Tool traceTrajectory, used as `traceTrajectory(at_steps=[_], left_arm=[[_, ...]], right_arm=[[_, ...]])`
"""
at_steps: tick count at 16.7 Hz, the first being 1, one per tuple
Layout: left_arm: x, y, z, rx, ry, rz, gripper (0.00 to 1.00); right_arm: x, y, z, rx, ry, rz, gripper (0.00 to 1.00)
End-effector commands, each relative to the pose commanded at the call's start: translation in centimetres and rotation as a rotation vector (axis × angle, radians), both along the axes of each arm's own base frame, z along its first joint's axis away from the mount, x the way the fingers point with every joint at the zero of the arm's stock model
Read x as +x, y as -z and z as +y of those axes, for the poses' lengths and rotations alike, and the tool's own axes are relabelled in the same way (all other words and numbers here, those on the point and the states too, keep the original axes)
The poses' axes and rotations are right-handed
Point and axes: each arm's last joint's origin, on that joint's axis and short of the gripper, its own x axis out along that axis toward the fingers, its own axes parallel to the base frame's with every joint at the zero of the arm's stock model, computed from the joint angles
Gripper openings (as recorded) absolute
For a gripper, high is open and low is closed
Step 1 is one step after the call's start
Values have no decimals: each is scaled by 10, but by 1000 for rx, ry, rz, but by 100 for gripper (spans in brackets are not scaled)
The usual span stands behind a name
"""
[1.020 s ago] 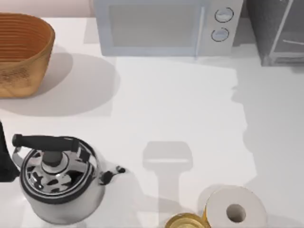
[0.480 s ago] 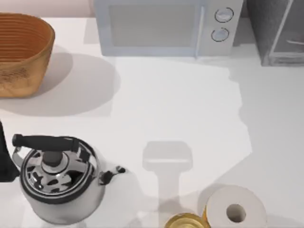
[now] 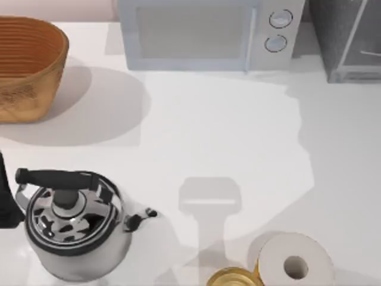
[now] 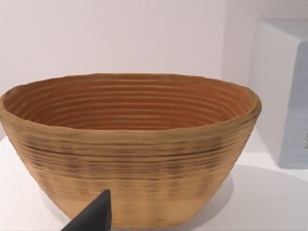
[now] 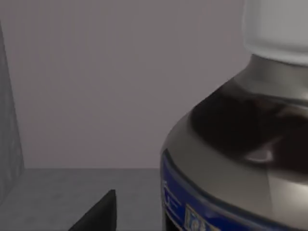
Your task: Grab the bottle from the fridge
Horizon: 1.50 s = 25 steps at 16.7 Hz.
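Seen from above, the table (image 3: 226, 131) carries a woven basket (image 3: 27, 65) at far left, a white microwave (image 3: 202, 33) along the back, and the fridge (image 3: 348, 36) in the back right corner, dark speckled body with a pale framed door. A steel kettle (image 3: 71, 223) with a black handle sits front left. A toilet-paper roll (image 3: 294, 262) stands at the front edge right of centre, a gold tin (image 3: 232, 277) touching or just beside it on its left. My left arm (image 3: 6, 196) is a dark sliver at the left edge, beside the kettle.

Left wrist view: the basket (image 4: 130, 144) sits close ahead, the microwave's side (image 4: 284, 91) beyond it. One dark fingertip (image 4: 94, 216) of the left gripper pokes into frame; with just that one tip visible I cannot tell how the jaws stand.

Right wrist view: the bottle (image 5: 240, 144) is very close, upright, white cap on top, dark glossy shoulder, blue label band below. It stands on a grey floor with grey walls behind and a speckled wall to one side, so inside the fridge. One dark fingertip (image 5: 98, 214) of the right gripper sits apart from the bottle, not touching. Cannot tell the jaw width here either.
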Motion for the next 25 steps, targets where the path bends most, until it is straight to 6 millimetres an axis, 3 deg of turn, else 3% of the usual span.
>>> traceTrajectory(at_steps=[11, 21, 25], left_arm=[[0, 0, 0, 0, 0, 0, 100], [0, 0, 0, 0, 0, 0, 100], [0, 0, 0, 0, 0, 0, 100]], right_arm=[[0, 0, 0, 0, 0, 0, 2], [0, -2, -2, 1, 4, -3, 0], [0, -24, -1, 1, 2, -1, 0]])
